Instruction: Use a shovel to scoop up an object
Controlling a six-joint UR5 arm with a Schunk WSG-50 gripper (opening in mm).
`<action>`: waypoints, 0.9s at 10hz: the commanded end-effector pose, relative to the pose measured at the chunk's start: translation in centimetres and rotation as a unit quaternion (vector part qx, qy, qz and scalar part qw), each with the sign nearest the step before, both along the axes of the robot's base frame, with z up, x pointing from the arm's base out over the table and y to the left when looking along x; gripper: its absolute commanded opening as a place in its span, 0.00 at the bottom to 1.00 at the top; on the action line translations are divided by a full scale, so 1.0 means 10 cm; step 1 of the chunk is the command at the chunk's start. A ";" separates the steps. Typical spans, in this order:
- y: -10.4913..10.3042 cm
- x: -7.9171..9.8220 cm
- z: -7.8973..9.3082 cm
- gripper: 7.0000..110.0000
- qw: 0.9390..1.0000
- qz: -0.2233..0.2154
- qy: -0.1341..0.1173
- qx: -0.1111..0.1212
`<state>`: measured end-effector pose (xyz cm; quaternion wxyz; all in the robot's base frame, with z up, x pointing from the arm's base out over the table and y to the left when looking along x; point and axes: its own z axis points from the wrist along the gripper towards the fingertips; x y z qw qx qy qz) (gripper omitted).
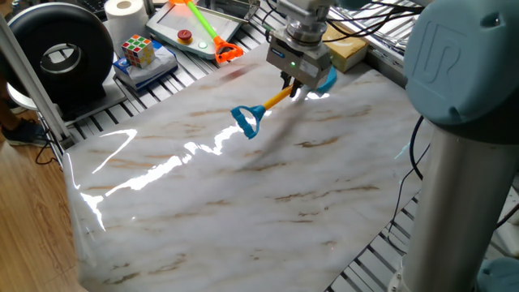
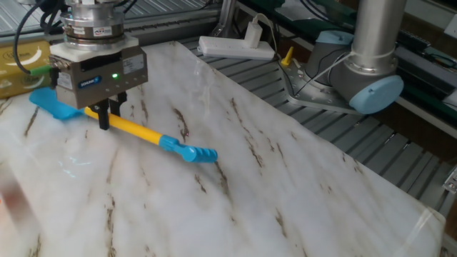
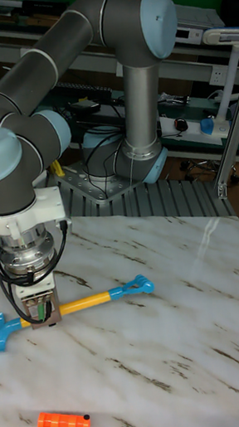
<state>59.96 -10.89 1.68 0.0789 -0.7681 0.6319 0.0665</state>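
Note:
My gripper (image 1: 289, 82) is shut on the orange-yellow shaft of the shovel (image 1: 272, 99), near its blade end. The shovel (image 2: 136, 130) is held roughly level, low over the marble table top (image 2: 285, 185). Its light-blue blade (image 2: 48, 103) points toward the tan-yellow block, the object (image 2: 21, 61), which lies just beyond it at the table's edge. In one fixed view the object (image 1: 345, 53) shows behind the gripper. The blue loop end (image 3: 138, 284) points toward the table's middle. In the tall fixed view the gripper (image 3: 43, 316) hangs over the shaft and the object is out of frame.
A puzzle cube (image 1: 139, 50), a paper roll (image 1: 125, 11) and a green-shafted tool with an orange head (image 1: 212, 34) lie off the marble at the back. A white power strip (image 2: 235, 48) and the arm's base (image 2: 371, 57) stand beside the table.

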 end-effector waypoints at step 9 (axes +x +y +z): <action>-0.63 0.21 -0.13 0.00 0.994 0.022 -0.024 -0.103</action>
